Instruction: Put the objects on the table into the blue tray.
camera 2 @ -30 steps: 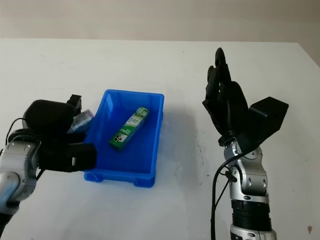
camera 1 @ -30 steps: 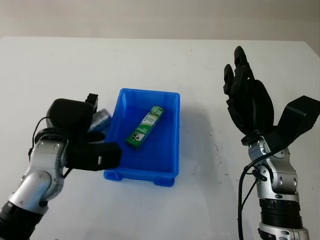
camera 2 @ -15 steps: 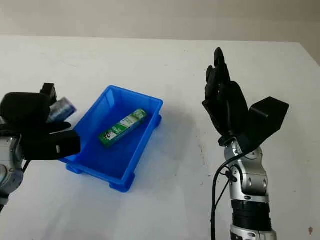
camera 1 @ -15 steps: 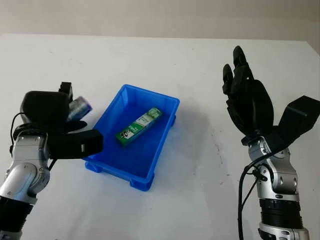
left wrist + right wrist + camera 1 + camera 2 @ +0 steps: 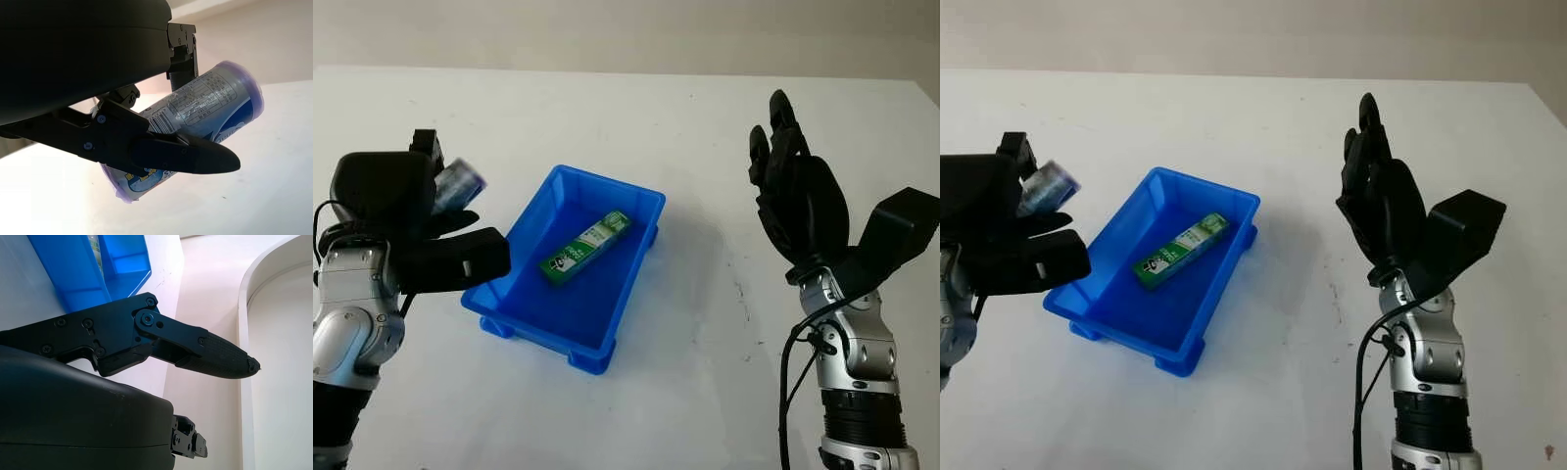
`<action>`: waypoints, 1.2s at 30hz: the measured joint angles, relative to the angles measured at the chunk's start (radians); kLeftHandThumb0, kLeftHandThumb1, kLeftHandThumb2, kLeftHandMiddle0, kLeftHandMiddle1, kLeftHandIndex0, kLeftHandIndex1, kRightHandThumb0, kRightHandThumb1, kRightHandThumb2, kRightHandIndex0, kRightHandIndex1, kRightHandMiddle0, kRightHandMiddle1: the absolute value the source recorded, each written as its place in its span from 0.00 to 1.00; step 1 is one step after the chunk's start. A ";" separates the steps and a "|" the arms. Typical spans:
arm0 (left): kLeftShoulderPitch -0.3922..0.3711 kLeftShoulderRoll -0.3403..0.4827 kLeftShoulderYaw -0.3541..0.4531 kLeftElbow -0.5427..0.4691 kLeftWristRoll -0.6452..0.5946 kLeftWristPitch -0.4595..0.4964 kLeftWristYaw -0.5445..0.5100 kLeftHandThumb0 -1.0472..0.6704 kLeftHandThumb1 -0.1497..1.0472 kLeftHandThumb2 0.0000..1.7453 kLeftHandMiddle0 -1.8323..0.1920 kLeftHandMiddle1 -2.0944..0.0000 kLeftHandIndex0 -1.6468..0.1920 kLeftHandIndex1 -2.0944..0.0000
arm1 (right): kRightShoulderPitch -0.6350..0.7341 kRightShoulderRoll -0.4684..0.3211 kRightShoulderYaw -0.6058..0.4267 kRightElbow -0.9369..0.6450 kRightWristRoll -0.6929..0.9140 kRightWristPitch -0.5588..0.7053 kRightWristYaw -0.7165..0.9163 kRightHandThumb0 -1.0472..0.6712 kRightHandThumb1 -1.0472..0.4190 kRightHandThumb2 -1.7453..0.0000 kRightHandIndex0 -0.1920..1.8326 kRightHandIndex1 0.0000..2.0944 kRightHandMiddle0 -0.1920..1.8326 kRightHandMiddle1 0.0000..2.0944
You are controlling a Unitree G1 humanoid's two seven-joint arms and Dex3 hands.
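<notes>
My left hand (image 5: pixel 416 230) is raised to the left of the blue tray (image 5: pixel 511 320), shut on a silver and blue can (image 5: pixel 456 184) with purple ends. The can (image 5: pixel 200 115) lies between the black fingers (image 5: pixel 181 154) in the left wrist view. A green box (image 5: pixel 585 249) lies slanted inside the tray, which sits skewed on the white table. My right hand (image 5: pixel 795 196) is held up open at the right, well away from the tray, with the tray's corner (image 5: pixel 110 264) beyond it in the right wrist view.
The white table (image 5: pixel 685 127) stretches around the tray, with its far edge at the top of the picture. A faint dark mark (image 5: pixel 741 289) lies on the table between the tray and my right arm.
My left hand has lifted the can up and to the left. The tray turned askew and shifted left between the first two moments, then stayed put. My right hand has not moved.
</notes>
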 measured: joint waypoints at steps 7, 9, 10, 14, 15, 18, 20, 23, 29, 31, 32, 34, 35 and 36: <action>0.010 -0.047 0.152 -0.193 -0.316 -0.058 -0.044 0.41 1.00 0.21 0.49 0.00 0.68 0.00 | 0.001 0.000 -0.001 -0.001 0.001 0.000 0.003 0.15 0.00 0.55 0.00 0.00 0.00 0.00; 0.007 -0.055 0.189 -0.234 -0.426 -0.070 -0.080 0.42 1.00 0.21 0.56 0.00 0.76 0.00 | 0.001 0.000 -0.001 -0.001 0.002 0.000 0.006 0.15 0.00 0.55 0.00 0.00 0.00 0.00; 0.003 -0.060 0.203 -0.251 -0.476 -0.070 -0.098 0.42 1.00 0.21 0.57 0.00 0.77 0.00 | 0.001 0.000 -0.001 -0.001 0.002 0.000 0.007 0.15 0.00 0.55 0.00 0.00 0.00 0.00; -0.036 -0.072 0.210 -0.304 -0.582 -0.026 -0.147 0.43 1.00 0.21 0.55 0.00 0.70 0.00 | 0.001 0.000 0.000 -0.001 0.000 0.000 0.008 0.15 0.00 0.55 0.00 0.00 0.00 0.00; -0.053 -0.077 0.208 -0.313 -0.604 -0.008 -0.156 0.43 1.00 0.21 0.54 0.00 0.69 0.00 | 0.001 0.000 0.001 -0.001 0.000 0.000 0.009 0.15 0.00 0.55 0.00 0.00 0.00 0.00; -0.099 -0.089 0.187 -0.328 -0.661 0.027 -0.179 0.43 1.00 0.21 0.50 0.00 0.64 0.00 | 0.001 0.000 0.002 -0.001 -0.003 0.000 0.008 0.15 0.00 0.55 0.00 0.00 0.00 0.00; -0.113 -0.089 0.168 -0.329 -0.686 0.029 -0.194 0.42 1.00 0.21 0.49 0.00 0.63 0.00 | 0.002 0.000 0.003 -0.001 -0.009 0.000 0.008 0.15 0.00 0.55 0.00 0.00 0.00 0.00; -0.124 -0.083 0.137 -0.323 -0.720 0.031 -0.228 0.43 1.00 0.23 0.48 0.00 0.62 0.00 | 0.002 0.000 0.003 -0.001 -0.009 0.000 0.007 0.15 0.00 0.55 0.00 0.00 0.00 0.00; -0.145 -0.067 0.055 -0.289 -0.722 0.026 -0.253 0.41 1.00 0.23 0.42 0.00 0.57 0.00 | 0.005 0.000 0.004 -0.001 -0.009 0.000 0.006 0.15 0.00 0.55 0.00 0.00 0.00 0.00; -0.147 -0.067 0.013 -0.283 -0.702 0.040 -0.260 0.41 1.00 0.23 0.39 0.00 0.56 0.00 | 0.005 0.000 0.005 -0.001 -0.008 0.000 0.009 0.15 0.00 0.55 0.00 0.00 0.00 0.00; -0.147 -0.066 -0.008 -0.280 -0.691 0.045 -0.263 0.41 1.00 0.23 0.38 0.00 0.57 0.00 | 0.006 0.000 0.005 -0.001 -0.008 0.000 0.010 0.15 0.00 0.55 0.00 0.00 0.00 0.00; -0.149 -0.066 -0.049 -0.274 -0.673 0.051 -0.273 0.41 1.00 0.23 0.37 0.00 0.59 0.00 | 0.008 0.000 0.005 -0.001 -0.008 0.000 0.012 0.15 0.00 0.55 0.00 0.00 0.00 0.00; -0.150 -0.066 -0.066 -0.267 -0.666 0.048 -0.274 0.41 1.00 0.22 0.36 0.00 0.60 0.00 | 0.010 0.000 0.006 -0.001 -0.008 0.000 0.012 0.15 0.00 0.55 0.00 0.00 0.00 0.00; -0.150 -0.066 -0.081 -0.260 -0.654 0.046 -0.274 0.41 1.00 0.22 0.36 0.00 0.60 0.00 | 0.012 0.000 0.006 -0.002 -0.008 0.000 0.012 0.15 0.00 0.55 0.00 0.00 0.00 0.00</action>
